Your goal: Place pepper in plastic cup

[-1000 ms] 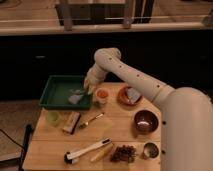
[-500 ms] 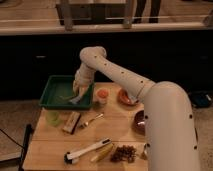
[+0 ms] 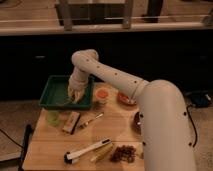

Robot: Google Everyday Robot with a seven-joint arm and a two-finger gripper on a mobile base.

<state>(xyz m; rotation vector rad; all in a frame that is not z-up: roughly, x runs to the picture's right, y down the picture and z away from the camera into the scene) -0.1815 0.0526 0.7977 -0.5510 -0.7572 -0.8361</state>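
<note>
Placement is being judged as pending: the gripper (image 3: pixel 75 96) is being held clenched above the green tray (image 3: pixel 50 93), the pepper cannot be discerned, and the plastic cup (image 3: pixel 52 118) is being left on the table (image 3: pixel 50 146) beside the tray.

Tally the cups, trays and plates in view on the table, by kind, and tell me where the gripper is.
Cups: 2 (plastic cup, orange-topped cup)
Trays: 1 (green tray)
Plates: 1 (red plate)
Total: 4
The gripper is shut, over the green tray's right side.
</note>
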